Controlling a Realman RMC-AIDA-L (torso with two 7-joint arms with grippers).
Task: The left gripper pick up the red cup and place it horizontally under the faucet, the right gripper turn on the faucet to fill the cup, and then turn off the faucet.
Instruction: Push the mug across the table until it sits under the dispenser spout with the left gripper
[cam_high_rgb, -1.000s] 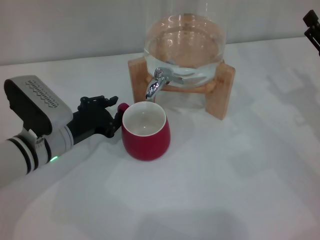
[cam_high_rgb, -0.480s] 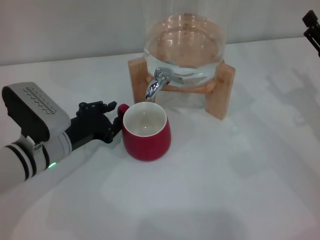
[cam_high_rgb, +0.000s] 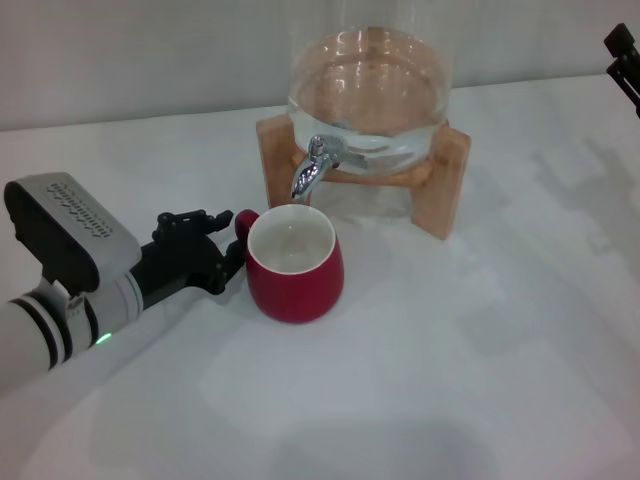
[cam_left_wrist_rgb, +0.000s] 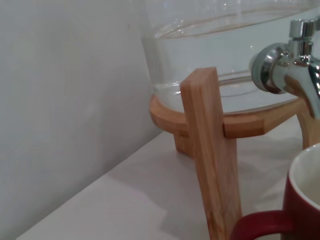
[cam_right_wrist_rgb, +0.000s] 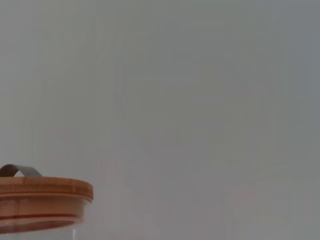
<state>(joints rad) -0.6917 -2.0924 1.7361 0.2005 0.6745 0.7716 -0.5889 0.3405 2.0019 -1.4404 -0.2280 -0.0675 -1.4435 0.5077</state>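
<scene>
Your left gripper (cam_high_rgb: 222, 250) sits at the red cup's (cam_high_rgb: 293, 263) handle side, whether gripping I cannot tell, the cup upright on the table just below the faucet (cam_high_rgb: 312, 167), while your right gripper (cam_high_rgb: 624, 60) waits far off.

I see the red cup (cam_high_rgb: 294, 263) upright below the faucet (cam_high_rgb: 312, 168), the left gripper (cam_high_rgb: 222, 252) left of it.

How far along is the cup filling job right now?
Early stage. The red cup stands upright on the table, just in front of the faucet spout and looking empty. The left gripper is at the cup's handle. The right gripper waits at the far right edge. Opening the faucet, filling and closing are left.
</scene>
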